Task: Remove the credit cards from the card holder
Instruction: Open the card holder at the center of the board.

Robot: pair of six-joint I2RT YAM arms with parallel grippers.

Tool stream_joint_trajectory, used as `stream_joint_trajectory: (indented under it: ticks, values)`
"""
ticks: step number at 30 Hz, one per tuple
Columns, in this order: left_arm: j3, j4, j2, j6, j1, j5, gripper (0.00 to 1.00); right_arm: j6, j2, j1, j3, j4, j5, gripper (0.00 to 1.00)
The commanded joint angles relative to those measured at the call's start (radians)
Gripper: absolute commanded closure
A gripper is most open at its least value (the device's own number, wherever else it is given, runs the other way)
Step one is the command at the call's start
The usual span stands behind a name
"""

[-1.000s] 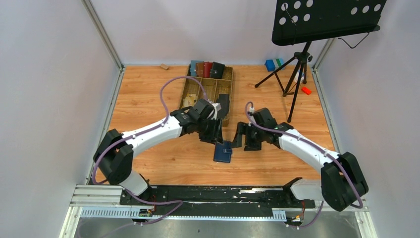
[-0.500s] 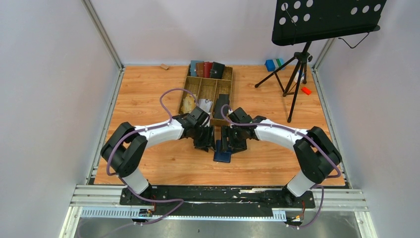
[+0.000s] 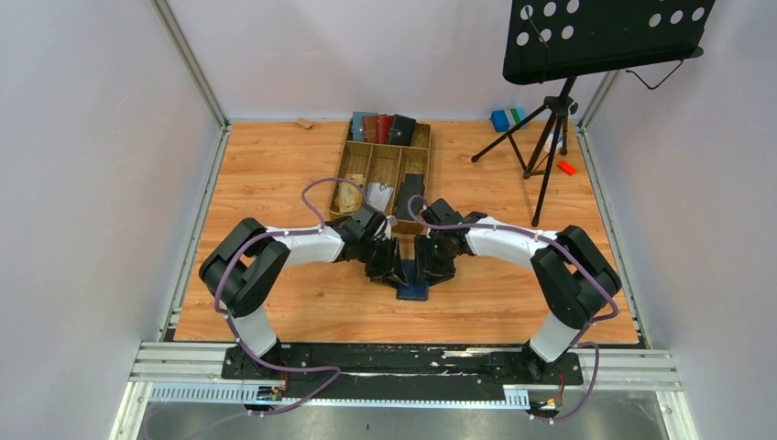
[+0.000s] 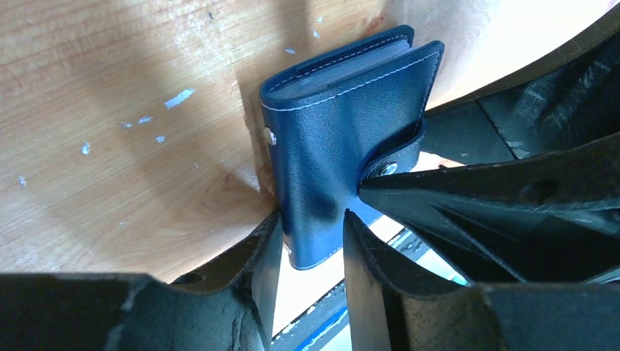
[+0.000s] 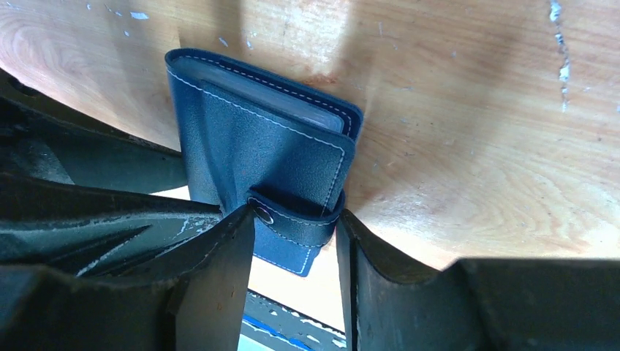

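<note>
The card holder (image 3: 413,291) lies closed on the wooden table (image 3: 275,174) between the two arms, its snap tab (image 4: 398,155) fastened. From above, only its near end shows beneath the wrists. The left gripper (image 4: 313,219) stands part-open, one finger at the holder's spine edge, the other over its front cover. The right gripper (image 5: 296,213) likewise straddles the tab. Whether either truly clamps cannot be told. The credit cards are hidden inside; only a grey edge shows between the covers.

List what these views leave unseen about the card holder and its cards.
1. Both wrist views: the credit cards are shut inside the card holder; number and colours unknown.
2. The left gripper and right gripper jaws are at the holder; pinching or merely touching, unclear.
3. Top view: both grippers cover most of it.
</note>
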Motion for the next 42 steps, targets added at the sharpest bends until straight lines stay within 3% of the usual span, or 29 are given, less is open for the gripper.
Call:
stream_joint_trajectory:
  ticks: [1, 7, 11, 15, 21, 38, 42]
  values:
    - [-0.037, 0.185, 0.033, -0.071, -0.002, 0.101, 0.60, 0.015, 0.017, -0.013, -0.012, 0.086, -0.060, 0.57]
    - [-0.044, 0.195, 0.007, -0.072, 0.010, 0.108, 0.84, 0.025, -0.010, -0.040, -0.041, 0.125, -0.102, 0.53]
    - [-0.027, 0.185, -0.019, -0.063, 0.013, 0.105, 1.00, 0.002, -0.026, -0.037, -0.013, 0.074, -0.053, 0.36]
    - [0.006, 0.108, -0.036, -0.031, 0.013, 0.085, 1.00, -0.036, -0.031, -0.017, 0.049, -0.017, 0.054, 0.29]
    - [0.011, 0.092, -0.074, -0.036, 0.013, 0.069, 1.00, -0.059, 0.028, 0.019, 0.135, -0.163, 0.190, 0.43]
    - [0.040, -0.063, -0.117, 0.038, 0.013, -0.080, 1.00, -0.026, -0.050, 0.005, 0.073, -0.284, 0.367, 0.52]
    - [0.047, -0.113, -0.120, 0.061, 0.013, -0.114, 1.00, -0.012, -0.087, -0.006, 0.057, -0.283, 0.379, 0.61]
